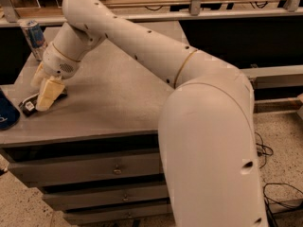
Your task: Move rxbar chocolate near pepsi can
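Observation:
The rxbar chocolate (28,105), a dark flat bar with a white label patch at its left end, lies on the grey table top (118,98) near the front left corner. My gripper (43,90) is down over the bar's right part and covers it. The pepsi can (5,115), dark blue with white lettering, is cut off by the left edge of the view, a short way left of the bar and apart from it.
A slim silver-and-blue can (34,37) stands upright at the table's back left. My arm (142,46) stretches across the table from the right. The table has drawers (113,169) below. Cables (279,193) lie on the floor at the right.

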`<state>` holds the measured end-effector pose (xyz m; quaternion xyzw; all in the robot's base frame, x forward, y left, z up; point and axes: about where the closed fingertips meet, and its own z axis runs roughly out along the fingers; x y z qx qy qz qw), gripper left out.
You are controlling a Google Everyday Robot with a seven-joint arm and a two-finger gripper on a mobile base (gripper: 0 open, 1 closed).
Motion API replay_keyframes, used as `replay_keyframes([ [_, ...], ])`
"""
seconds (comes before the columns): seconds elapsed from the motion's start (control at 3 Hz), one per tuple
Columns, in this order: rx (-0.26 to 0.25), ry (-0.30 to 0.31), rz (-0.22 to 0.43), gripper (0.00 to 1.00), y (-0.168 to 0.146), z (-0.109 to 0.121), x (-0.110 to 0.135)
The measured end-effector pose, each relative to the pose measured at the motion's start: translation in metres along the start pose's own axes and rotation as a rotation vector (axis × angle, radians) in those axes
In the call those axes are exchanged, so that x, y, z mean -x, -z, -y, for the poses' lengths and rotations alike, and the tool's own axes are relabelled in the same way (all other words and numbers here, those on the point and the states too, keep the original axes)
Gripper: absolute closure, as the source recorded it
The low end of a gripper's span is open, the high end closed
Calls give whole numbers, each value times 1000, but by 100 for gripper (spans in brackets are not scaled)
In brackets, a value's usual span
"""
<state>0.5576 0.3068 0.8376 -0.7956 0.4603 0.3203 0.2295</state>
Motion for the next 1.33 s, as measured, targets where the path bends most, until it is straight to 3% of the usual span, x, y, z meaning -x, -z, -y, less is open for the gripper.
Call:
replay_keyframes([
  [0.33, 2, 0, 0, 0, -1, 0, 0],
  [0.67, -37, 32, 50, 0, 19, -8, 2],
  [1.0, -126, 64, 77, 0, 66, -26, -1],
  [1.33, -126, 63, 77, 0, 66, -26, -1],
])
